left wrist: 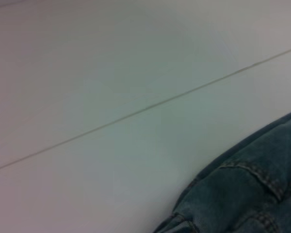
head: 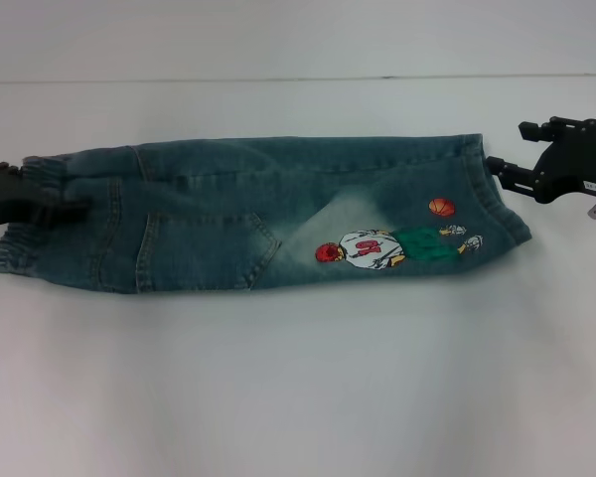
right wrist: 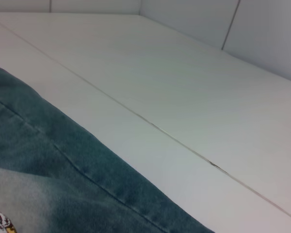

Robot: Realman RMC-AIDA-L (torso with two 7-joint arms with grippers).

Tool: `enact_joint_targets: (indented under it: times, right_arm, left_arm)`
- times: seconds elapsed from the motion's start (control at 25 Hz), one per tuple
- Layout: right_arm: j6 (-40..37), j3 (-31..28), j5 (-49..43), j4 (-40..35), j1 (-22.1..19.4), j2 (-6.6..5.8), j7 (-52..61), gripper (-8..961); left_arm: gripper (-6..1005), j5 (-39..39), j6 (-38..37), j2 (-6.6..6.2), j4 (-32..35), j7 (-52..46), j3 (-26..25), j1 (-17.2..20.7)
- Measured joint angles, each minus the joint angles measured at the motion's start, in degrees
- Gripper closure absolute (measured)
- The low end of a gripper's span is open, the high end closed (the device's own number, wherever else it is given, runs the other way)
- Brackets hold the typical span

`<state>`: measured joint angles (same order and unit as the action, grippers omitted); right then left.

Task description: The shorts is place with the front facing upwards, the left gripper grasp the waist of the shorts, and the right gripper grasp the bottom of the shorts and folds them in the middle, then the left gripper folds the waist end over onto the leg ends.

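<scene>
Folded shorts [head: 258,219] — end effectors at ends

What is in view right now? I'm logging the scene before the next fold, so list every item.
denim shorts: one, faded blue-green with a basketball-player print, already folded lengthwise, lying across the table's middle, waist toward the robot's left.
table: one, white, under everything, a thin seam line along its far part.
left gripper: one, black, at the waist end.
right gripper: one, black, at the leg-hem end.
</scene>
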<state>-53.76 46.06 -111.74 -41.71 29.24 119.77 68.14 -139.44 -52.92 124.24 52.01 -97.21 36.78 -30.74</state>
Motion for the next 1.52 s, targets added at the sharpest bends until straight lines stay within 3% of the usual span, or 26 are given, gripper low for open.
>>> enact_joint_targets:
  times: [0.2,0.52,0.68,0.88,1.0,1.12,1.28,1.52]
  right_arm:
    - [-0.03,0.0,0.24,0.0,-0.16,0.02,-0.35,307]
    - [-4.69,-0.09,4.39,-1.12,-2.27,-0.19,-1.31,305]
    - [-11.69,-0.61,7.03,-3.78,-4.89,-0.3,-1.43,304]
    - [-24.97,-5.26,7.75,-4.43,-7.33,-0.86,-2.78,302]
    - [-33.82,-6.61,7.55,-2.81,-8.77,-1.83,-6.18,301]
    - [-39.21,-6.43,7.19,-1.36,-10.05,-2.33,-9.8,300]
    - [-43.59,-6.21,4.85,0.86,-10.35,-2.4,-14.13,299]
    - [-44.76,-6.03,2.54,1.19,-9.7,-1.19,-15.47,302]
  left_arm:
    - [116,2.46,0.53,0.09,2.15,0.0,-0.53,1.51]
    - [116,17.09,-1.13,0.28,9.69,2.38,-0.69,8.51]
    - [116,27.18,-9.7,0.35,10.06,8.18,-1.86,11.94]
    - [116,37.73,-29.47,0.27,3.54,19.85,-11.21,14.59]
    - [116,38.81,-37.56,-0.15,-2.13,24.85,-17.93,15.17]
    - [115,38.8,-39.93,-0.1,-5.02,27.98,-20.51,16.61]
    - [115,38.99,-39.55,0.17,-7.74,30.54,-22.32,18.12]
    - [115,32.85,-34.15,-0.24,-8.96,31.41,-23.29,17.89]
